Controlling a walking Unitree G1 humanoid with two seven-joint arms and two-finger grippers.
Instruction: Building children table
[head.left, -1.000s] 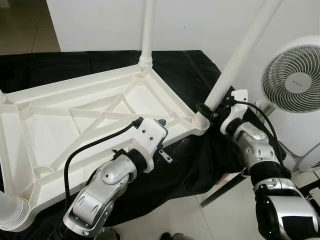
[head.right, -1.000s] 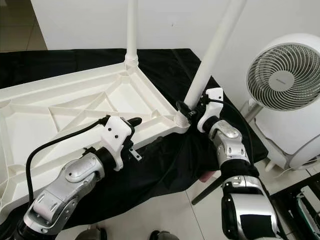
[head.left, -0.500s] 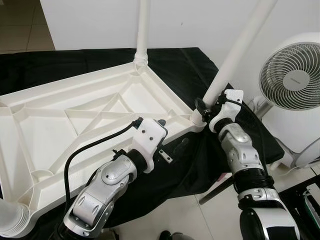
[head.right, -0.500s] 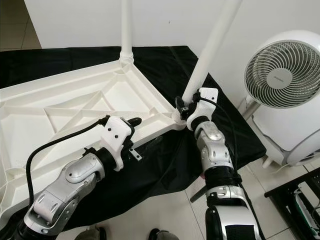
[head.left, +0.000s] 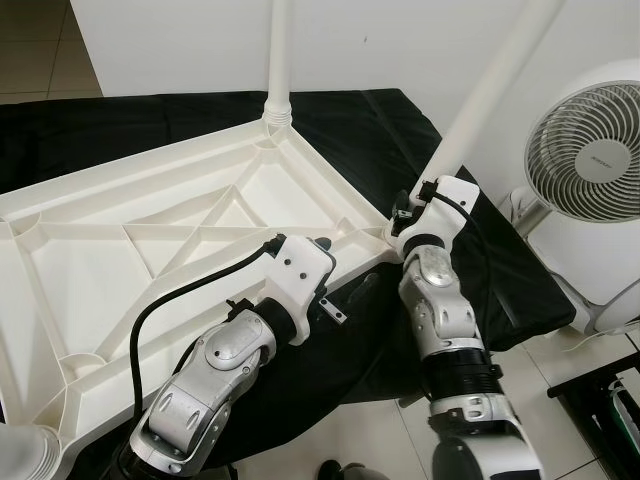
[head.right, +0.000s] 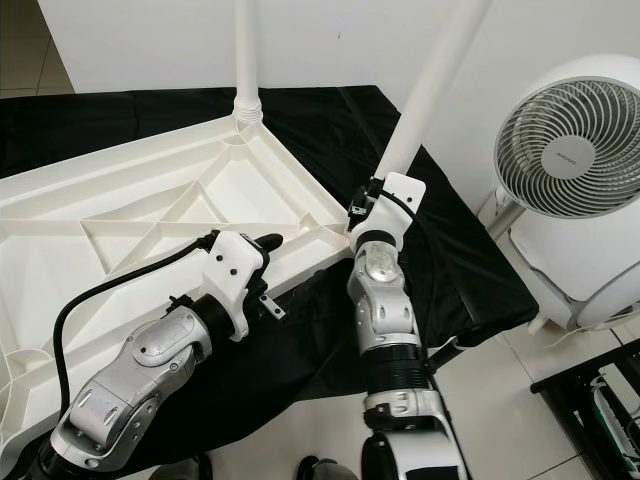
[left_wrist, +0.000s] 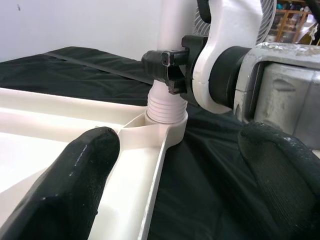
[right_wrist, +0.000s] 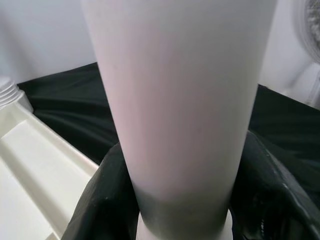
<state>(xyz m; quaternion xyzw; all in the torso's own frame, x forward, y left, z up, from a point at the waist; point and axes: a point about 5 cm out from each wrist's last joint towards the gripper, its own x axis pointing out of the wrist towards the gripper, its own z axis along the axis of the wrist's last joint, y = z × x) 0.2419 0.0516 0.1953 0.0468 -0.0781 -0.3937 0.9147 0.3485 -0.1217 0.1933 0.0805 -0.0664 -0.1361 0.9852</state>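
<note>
**Right end effector clamped on table leg at near corner**

Right end effector (head.left: 408, 212) grips the near-right table leg (head.left: 487, 85) just above its ribbed collar, where the leg enters the corner socket of the upturned white tabletop (head.left: 150, 250). In the right wrist view the two black fingers (right_wrist: 102, 200) sit closed against either side of the leg (right_wrist: 180, 100), touching it. The leg rises tilted, leaning away to the right toward the white wall (head.left: 400, 40).

Left end effector (left_wrist: 175, 165) rests at the near edge of the tabletop, a short way left of that same corner. Its fingers (left_wrist: 82, 175) are spread wide apart with nothing between them; one finger lies over the white rim, the other over the black cloth (left_wrist: 200, 165).

The tabletop lies underside up, ribs showing, on a surface draped in black cloth (head.left: 370, 125). A second leg (head.left: 277, 55) stands upright in the far corner socket. Part of another ribbed leg (head.left: 20, 455) shows at the near-left corner.

A white fan (head.left: 595, 170) stands on the floor to the right, near the surface but apart from it.
</note>
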